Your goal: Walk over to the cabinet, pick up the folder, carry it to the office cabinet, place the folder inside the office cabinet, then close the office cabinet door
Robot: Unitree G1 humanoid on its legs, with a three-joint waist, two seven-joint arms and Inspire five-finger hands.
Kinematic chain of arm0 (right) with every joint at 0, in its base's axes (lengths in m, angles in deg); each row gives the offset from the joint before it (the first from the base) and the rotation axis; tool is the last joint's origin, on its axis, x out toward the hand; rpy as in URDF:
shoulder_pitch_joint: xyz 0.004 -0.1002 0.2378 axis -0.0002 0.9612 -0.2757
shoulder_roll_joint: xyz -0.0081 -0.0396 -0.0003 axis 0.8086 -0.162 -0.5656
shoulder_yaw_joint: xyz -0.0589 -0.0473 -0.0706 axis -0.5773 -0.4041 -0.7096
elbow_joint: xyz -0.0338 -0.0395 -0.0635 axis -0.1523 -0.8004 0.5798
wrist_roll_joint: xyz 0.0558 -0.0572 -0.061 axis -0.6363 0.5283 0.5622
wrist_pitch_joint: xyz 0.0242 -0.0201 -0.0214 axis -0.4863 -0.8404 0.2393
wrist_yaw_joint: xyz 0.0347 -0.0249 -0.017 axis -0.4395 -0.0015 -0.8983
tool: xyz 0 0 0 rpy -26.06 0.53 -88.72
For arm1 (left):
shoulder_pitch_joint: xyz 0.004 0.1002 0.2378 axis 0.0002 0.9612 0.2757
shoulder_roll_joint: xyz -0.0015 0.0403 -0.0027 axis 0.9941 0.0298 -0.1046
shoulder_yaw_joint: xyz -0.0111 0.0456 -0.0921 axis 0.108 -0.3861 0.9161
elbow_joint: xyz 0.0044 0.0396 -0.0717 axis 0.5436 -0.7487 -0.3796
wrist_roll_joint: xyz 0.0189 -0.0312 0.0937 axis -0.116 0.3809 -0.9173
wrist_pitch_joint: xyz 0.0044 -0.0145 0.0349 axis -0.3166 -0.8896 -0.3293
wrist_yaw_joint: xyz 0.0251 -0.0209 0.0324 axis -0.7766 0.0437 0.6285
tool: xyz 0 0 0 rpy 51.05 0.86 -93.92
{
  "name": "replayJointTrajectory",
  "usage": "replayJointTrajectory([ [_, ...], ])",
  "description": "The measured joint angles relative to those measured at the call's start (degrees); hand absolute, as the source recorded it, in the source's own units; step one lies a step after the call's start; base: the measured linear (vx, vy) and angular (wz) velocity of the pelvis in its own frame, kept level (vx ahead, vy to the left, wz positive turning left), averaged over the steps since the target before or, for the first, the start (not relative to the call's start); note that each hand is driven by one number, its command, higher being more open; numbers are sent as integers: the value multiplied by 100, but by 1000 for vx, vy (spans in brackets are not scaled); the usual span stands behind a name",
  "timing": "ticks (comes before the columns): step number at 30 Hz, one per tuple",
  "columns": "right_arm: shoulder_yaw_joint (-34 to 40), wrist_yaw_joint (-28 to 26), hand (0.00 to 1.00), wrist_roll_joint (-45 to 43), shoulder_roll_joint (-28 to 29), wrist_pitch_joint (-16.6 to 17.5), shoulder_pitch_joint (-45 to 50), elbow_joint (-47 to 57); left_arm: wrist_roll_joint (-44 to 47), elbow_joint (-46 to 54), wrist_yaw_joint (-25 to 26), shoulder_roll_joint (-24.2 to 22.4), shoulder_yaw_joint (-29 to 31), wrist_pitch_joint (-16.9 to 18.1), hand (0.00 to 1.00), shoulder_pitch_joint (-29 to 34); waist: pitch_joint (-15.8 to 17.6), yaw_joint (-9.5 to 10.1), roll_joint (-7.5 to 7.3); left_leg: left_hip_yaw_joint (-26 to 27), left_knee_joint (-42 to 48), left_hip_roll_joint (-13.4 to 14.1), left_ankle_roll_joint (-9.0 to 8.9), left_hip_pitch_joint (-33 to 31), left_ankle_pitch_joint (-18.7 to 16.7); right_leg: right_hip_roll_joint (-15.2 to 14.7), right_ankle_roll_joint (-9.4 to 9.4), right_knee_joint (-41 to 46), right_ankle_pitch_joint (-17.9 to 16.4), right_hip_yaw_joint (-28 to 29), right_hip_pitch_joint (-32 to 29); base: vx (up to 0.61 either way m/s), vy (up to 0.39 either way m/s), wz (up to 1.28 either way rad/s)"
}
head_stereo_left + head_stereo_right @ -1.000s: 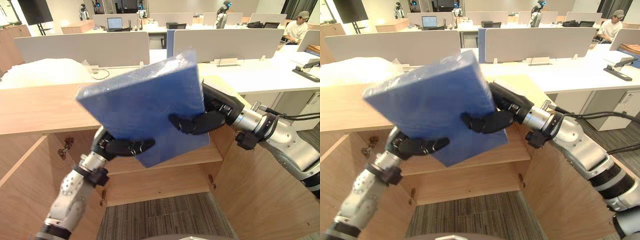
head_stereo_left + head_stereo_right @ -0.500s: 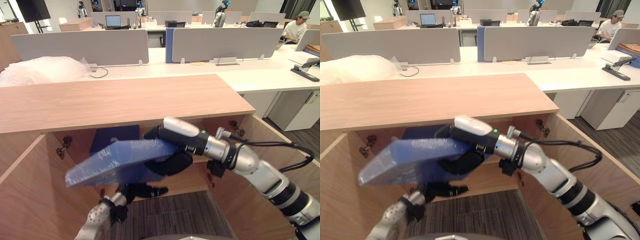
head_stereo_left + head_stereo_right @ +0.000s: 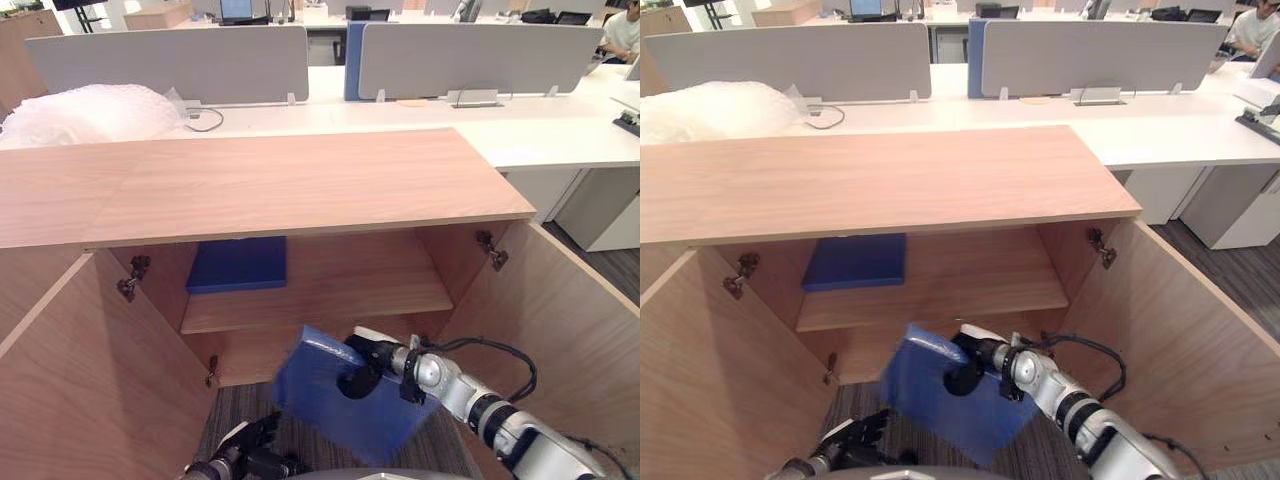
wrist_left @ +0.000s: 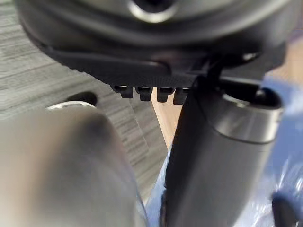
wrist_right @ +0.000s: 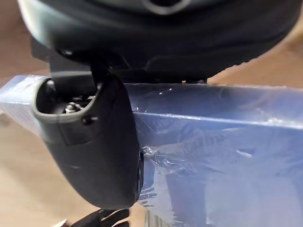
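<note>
Light wood office cabinet [image 3: 300, 190] stands open. Blue folder [image 3: 322, 392], held higher half a second ago, now hangs tilted before the lower compartment [image 3: 245, 355], not yet inside. Right hand [image 3: 368, 362] clamps its edge; left hand [image 3: 245, 458] has dropped off below, fingers seemingly slack.

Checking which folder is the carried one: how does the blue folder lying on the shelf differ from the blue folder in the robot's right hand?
The shelf folder lies flat on the left side of the shelf; the held folder hangs tilted, below that shelf. The shelf folder is untouched; the right hand grips the held folder. The held folder shows glossy film; the shelf folder looks matte. Both are blue.
</note>
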Motion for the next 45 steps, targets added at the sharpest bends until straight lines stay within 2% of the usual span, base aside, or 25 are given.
replayJointTrajectory([
  [1,268,42,0,-180,125,-122,-1,-273,-108,-170,129,-111,233,1,100,-46,27,3,10,-10,0,-11,3,7,-5,-10,5,-6,-6,-13,15,9,10,11],
  [3,1187,328,0,-1139,411,-373,-11,-998,-432,-511,538,-353,819,-2,100,-120,115,14,39,-76,0,-59,26,29,-18,-43,27,-36,-31,-88,88,25,5,15],
  [4,1602,559,0,-2000,507,-488,-54,-1320,-520,-590,770,-415,984,-30,100,-121,130,52,55,-94,0,-82,50,28,-20,-45,36,-36,-45,-110,101,36,-2,11],
  [5,1813,666,0,-2390,567,-523,-108,-1490,-548,-610,862,-443,1049,-53,100,-114,139,75,68,-94,1,-89,56,28,-21,-46,38,-38,-47,-110,101,35,-3,3],
  [7,2405,1032,0,-3766,693,-622,-439,-1862,-548,-718,1116,-561,1377,-85,100,-78,221,134,124,-92,2,-103,63,28,-27,-53,40,-49,-48,-109,107,0,0,0],
  [12,3412,1321,0,-6461,692,-580,-980,-1878,-542,-740,1531,-846,1956,-191,100,-8,357,323,179,-205,-1,-177,79,32,-61,-110,58,-189,-60,-259,245,4,5,13],
  [14,3848,1335,0,-7348,665,-444,-1089,-1748,-535,-740,1609,-971,2122,-221,100,26,375,375,206,-290,-1,-232,66,2,-111,-155,86,-242,-82,-365,293,24,2,31],
  [16,4337,1369,0,-8350,652,-119,-1245,-1427,-533,-722,1678,-1063,2160,-228,100,30,432,395,277,-428,4,-334,110,-109,-113,-227,129,-268,-112,-508,277,43,7,31],
  [19,4678,1439,0,-8784,616,157,-1377,-1121,-544,-675,1687,-1067,2157,-228,100,138,466,433,311,-459,31,-447,197,-145,-130,-313,180,-270,-142,-565,281,96,21,13],
  [22,4950,1537,0,-8931,447,460,-1768,-816,-543,-596,1675,-1047,2157,-231,100,220,737,466,367,-455,360,-453,352,-442,-259,-346,201,-110,-128,-548,93,59,35,4],
  [23,5096,1641,0,-8963,277,524,-2122,-672,-540,-391,1652,-1060,2149,-224,100,219,1029,484,478,-502,1068,-329,396,-908,-521,-278,203,263,-127,-559,-183,-77,4,5],
  [24,5147,1749,0,-8964,48,619,-2441,-480,-539,-203,1624,-1078,2096,-219,100,218,1323,541,762,-563,1744,-42,357,-1285,-834,-117,215,1018,-135,-537,-632,-108,8,-10],
  [25,5151,1829,0,-8955,-92,635,-2568,-200,-537,-168,1619,-1084,2100,-222,100,203,1481,622,907,-559,2139,130,346,-1477,-1002,-148,252,1551,-372,-562,-1011,-176,19,-24],
  [26,5134,1853,0,-8950,-151,635,-2655,130,-538,-193,1649,-1064,2102,-234,100,213,1537,661,948,-540,2496,162,336,-1739,-1146,-256,248,1721,-475,-583,-1323,-178,10,-19],
  [27,5113,1854,0,-8948,-183,638,-2786,449,-538,-190,1663,-1017,2099,-249,100,211,1582,661,931,-500,2884,149,320,-2038,-1306,-420,241,1791,-426,-587,-1627,-223,-35,-14],
  [28,5050,1852,0,-8946,-300,628,-3101,701,-583,-162,1681,-1031,2094,-251,100,156,1718,650,1002,-485,3369,214,245,-2395,-1504,-454,174,2198,-679,-562,-1961,-181,-74,-12],
  [29,4987,1855,0,-8941,-361,617,-3262,772,-634,-113,1682,-1069,2080,-252,100,152,1757,650,1065,-484,3519,276,235,-2554,-1532,-425,177,2409,-689,-532,-2159,-183,-100,-22],
  [30,4881,1881,0,-8893,-499,603,-3448,855,-755,11,1675,-1095,2030,-246,100,166,1804,662,1085,-455,3621,330,190,-2730,-1563,-436,180,2740,-763,-509,-2457,-160,-101,-19],
  [31,4868,1963,0,-8831,-595,596,-3546,941,-829,118,1667,-1097,2027,-232,100,165,1870,668,1045,-426,3706,326,136,-2827,-1606,-492,144,2972,-892,-480,-2639,-145,-98,-13],
  [33,4860,2071,0,-8817,-694,605,-3644,1002,-878,212,1666,-1113,2027,-217,100,163,1889,663,1048,-407,3910,325,129,-3032,-1693,-559,79,3258,-1084,-478,-2869,-140,-73,-6],
  [37,4844,2232,0,-8823,-778,614,-3963,1019,-879,375,1698,-1166,2030,-162,100,147,1931,664,1107,-333,4335,284,154,-3465,-1807,-718,72,3914,-1328,-345,-3425,-92,-16,-2],
  [42,4915,2420,0,-9021,-915,818,-4299,1015,-877,450,1800,-1321,2031,-167,100,109,2003,690,1236,-315,4494,126,196,-3726,-1828,-931,95,4287,-1480,-305,-3746,-46,9,11],
  [45,4917,2511,0,-9151,-931,862,-4407,1004,-878,451,1850,-1419,2022,-175,100,109,2010,726,1253,-306,4506,115,198,-3776,-1828,-955,91,4308,-1493,-310,-3790,-17,6,3],
])
